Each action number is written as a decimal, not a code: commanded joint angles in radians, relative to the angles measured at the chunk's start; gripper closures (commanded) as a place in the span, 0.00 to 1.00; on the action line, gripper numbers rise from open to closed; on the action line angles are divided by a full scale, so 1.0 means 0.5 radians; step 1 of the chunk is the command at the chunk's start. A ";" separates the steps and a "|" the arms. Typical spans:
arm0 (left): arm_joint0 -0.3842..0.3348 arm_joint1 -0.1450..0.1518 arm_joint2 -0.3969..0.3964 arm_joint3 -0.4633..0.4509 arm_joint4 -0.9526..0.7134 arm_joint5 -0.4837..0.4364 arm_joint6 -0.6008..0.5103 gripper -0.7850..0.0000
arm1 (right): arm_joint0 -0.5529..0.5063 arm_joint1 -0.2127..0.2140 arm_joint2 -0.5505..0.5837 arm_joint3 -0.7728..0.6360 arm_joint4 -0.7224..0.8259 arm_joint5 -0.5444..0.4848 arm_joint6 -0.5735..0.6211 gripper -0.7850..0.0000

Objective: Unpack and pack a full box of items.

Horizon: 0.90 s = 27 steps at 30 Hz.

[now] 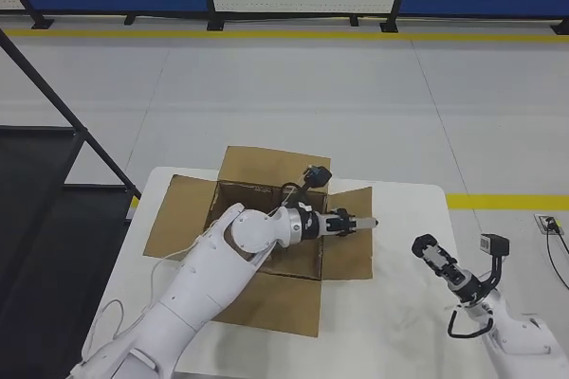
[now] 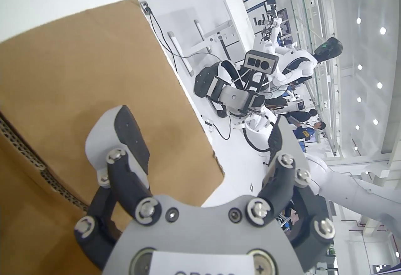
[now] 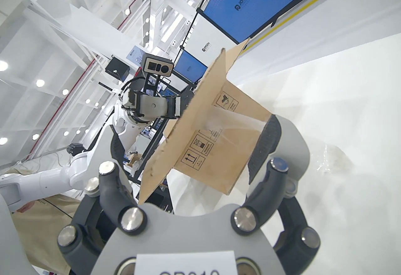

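An open cardboard box (image 1: 270,169) stands on the white table (image 1: 398,313) with its flaps spread outward. My left arm lies across the box, and its contents are hidden under the arm. My left gripper (image 1: 368,224) hangs open and empty just above the right flap (image 2: 94,69); in the left wrist view the left gripper (image 2: 203,138) has nothing between its fingers. My right gripper (image 1: 423,247) is open over bare table to the right of the box, apart from it. From the right wrist view the right gripper (image 3: 191,144) faces the box's side wall (image 3: 219,135).
A crumpled piece of clear plastic (image 3: 332,157) lies on the table near my right gripper. A black metal frame (image 1: 38,199) stands off the table's left side. The table's right edge (image 1: 450,284) runs close to my right arm.
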 commanded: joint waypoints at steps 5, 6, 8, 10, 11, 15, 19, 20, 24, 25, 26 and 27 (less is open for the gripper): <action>0.181 0.132 -0.335 -0.325 0.091 0.005 -0.002 0.00 | 0.013 0.006 0.028 -0.292 -0.299 0.145 -0.116 0.00; 0.253 0.168 -0.433 -0.436 0.128 0.022 -0.003 0.00 | 0.015 0.004 0.021 -0.391 -0.405 0.204 -0.154 0.00; 0.383 0.225 -0.600 -0.622 0.190 0.054 -0.008 0.00 | 0.019 0.001 -0.004 -0.551 -0.554 0.298 -0.192 0.00; 0.533 0.279 -0.780 -0.827 0.250 0.093 -0.025 0.00 | 0.030 -0.005 -0.049 -0.711 -0.698 0.404 -0.216 0.00; 0.614 0.304 -0.873 -0.931 0.275 0.114 -0.032 0.00 | 0.040 -0.009 -0.080 -0.785 -0.767 0.457 -0.228 0.00; 0.942 0.386 -1.240 -1.318 0.343 0.171 -0.061 0.00 | 0.115 -0.029 -0.247 -1.012 -1.011 0.642 -0.236 0.00; 1.241 0.440 -1.577 -1.597 0.333 0.168 -0.052 0.00 | 0.237 -0.059 -0.467 -1.154 -1.273 0.834 -0.232 0.00; 1.308 0.450 -1.658 -1.647 0.327 0.161 -0.048 0.00 | 0.274 -0.069 -0.532 -1.174 -1.342 0.884 -0.230 0.00; 1.531 0.480 -1.912 -1.779 0.282 0.132 -0.031 0.00 | 0.445 -0.115 -0.810 -1.174 -1.556 1.046 -0.155 0.00; 1.584 0.485 -1.975 -1.801 0.266 0.121 -0.019 0.00 | 0.506 -0.130 -0.886 -1.153 -1.583 1.081 -0.114 0.00; 1.653 0.491 -2.050 -1.821 0.220 0.102 -0.005 0.00 | 0.586 -0.153 -0.980 -1.119 -1.623 1.151 -0.084 0.00; 1.701 0.496 -2.106 -1.831 0.200 0.087 0.003 0.00 | 0.647 -0.171 -1.056 -1.090 -1.657 1.200 -0.043 0.00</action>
